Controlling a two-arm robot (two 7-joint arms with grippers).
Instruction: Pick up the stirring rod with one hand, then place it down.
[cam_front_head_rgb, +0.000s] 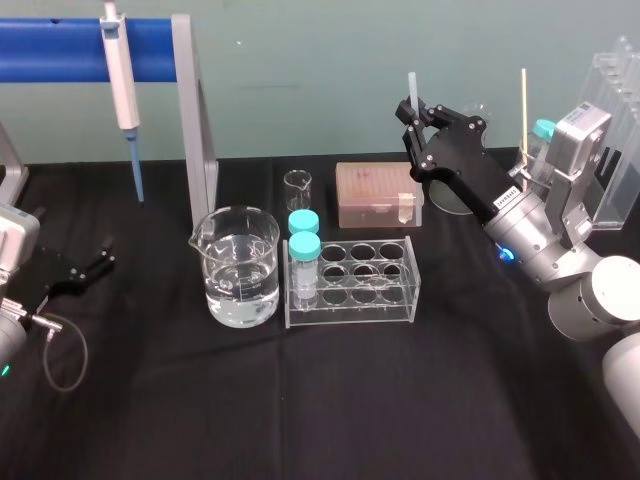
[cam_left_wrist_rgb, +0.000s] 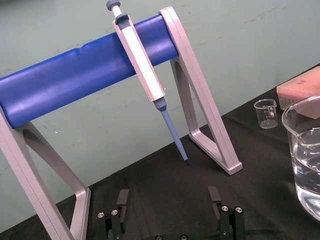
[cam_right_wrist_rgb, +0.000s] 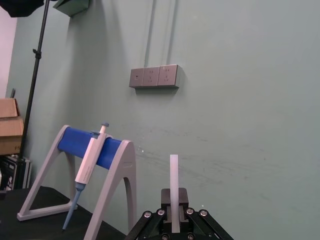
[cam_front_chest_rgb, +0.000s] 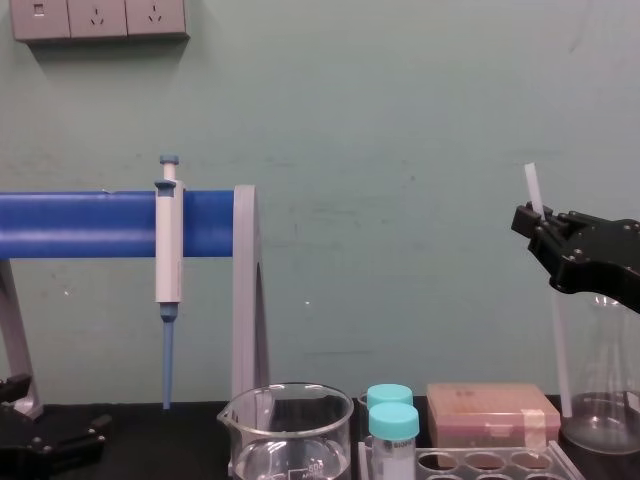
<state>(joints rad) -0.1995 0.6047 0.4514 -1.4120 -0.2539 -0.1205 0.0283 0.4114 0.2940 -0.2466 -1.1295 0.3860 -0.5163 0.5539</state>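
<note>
The stirring rod (cam_front_head_rgb: 410, 86) is a thin translucent-white stick, held upright above the back right of the table. My right gripper (cam_front_head_rgb: 408, 112) is shut on it near its upper end. In the right wrist view the rod (cam_right_wrist_rgb: 173, 182) rises from between the black fingers (cam_right_wrist_rgb: 181, 197). In the chest view the rod (cam_front_chest_rgb: 533, 188) slants down from the right gripper (cam_front_chest_rgb: 527, 222) to a glass flask (cam_front_chest_rgb: 600, 400); I cannot tell whether its lower end is inside. My left gripper (cam_front_head_rgb: 95, 262) rests low at the table's left, open and holding nothing (cam_left_wrist_rgb: 168, 200).
A pipette (cam_front_head_rgb: 120, 70) hangs on a blue-barred stand (cam_front_head_rgb: 195, 120) at the back left. In the middle are a beaker of water (cam_front_head_rgb: 238, 265), a small beaker (cam_front_head_rgb: 298, 188), a clear tube rack (cam_front_head_rgb: 350, 300) with two teal-capped tubes, and a pink box (cam_front_head_rgb: 375, 195). A clear holder (cam_front_head_rgb: 620, 140) stands far right.
</note>
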